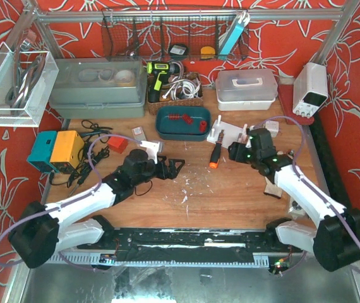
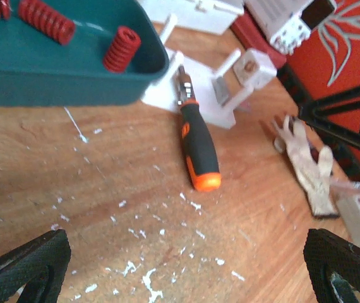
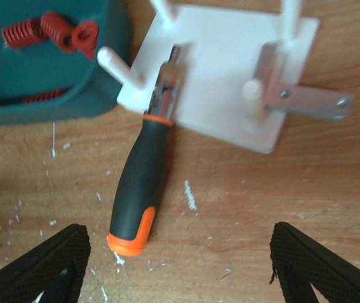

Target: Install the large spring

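Red springs lie in a teal tray [image 1: 181,130]: at least three [image 2: 47,21], several much alike in size [image 2: 120,49]; they also show in the right wrist view [image 3: 47,31]. A white fixture plate [image 3: 224,69] with upright pegs and a metal bracket [image 3: 303,102] lies right of the tray. My left gripper [image 1: 177,165] is open and empty over bare wood, short of the tray; its fingers [image 2: 22,268] frame the view. My right gripper [image 1: 233,151] is open and empty just near of the plate, its fingers [image 3: 322,268] wide apart.
An orange-and-black screwdriver [image 1: 213,154] lies between the grippers, its tip on the plate's edge [image 3: 142,180]. A pale glove [image 2: 309,164] lies to the right. Boxes, a drill basket and a power supply [image 1: 311,88] line the back. White flecks dot the wood.
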Action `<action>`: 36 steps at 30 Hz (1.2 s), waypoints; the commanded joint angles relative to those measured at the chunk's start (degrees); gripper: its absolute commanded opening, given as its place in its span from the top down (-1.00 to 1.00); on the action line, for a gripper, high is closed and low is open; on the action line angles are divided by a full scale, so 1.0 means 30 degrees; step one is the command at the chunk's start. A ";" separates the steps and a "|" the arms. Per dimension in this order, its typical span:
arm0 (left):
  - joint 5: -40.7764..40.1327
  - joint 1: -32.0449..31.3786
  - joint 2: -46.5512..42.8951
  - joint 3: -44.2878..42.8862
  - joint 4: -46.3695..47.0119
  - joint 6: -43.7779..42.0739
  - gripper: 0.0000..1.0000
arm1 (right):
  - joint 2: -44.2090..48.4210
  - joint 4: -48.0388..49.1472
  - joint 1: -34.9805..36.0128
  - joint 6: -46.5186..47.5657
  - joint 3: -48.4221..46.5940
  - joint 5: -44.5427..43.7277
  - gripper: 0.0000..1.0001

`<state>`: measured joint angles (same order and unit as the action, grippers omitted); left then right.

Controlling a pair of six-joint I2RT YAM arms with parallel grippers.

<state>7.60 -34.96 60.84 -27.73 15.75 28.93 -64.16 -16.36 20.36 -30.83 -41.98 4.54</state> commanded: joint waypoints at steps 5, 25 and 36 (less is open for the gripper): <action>-0.0453 -0.1323 0.1775 0.1360 0.2897 -0.2359 -1.00 | -0.2652 0.2771 0.2522 -0.3074 0.0433 -0.2694 -0.35; -0.2521 -0.1355 0.0639 0.2073 0.2952 -0.2655 -1.00 | -1.0454 0.3941 0.3837 -0.2479 -0.3602 -0.3840 -0.31; -0.2465 -0.1354 0.0613 0.2179 0.3140 -0.2540 -1.00 | -1.2829 0.3901 0.3841 -0.2489 -0.4524 -0.4071 -0.20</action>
<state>1.13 -38.70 63.61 -21.93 23.27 21.65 -100.29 -4.08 31.53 -38.15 -53.65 -6.57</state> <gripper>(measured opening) 0.999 0.616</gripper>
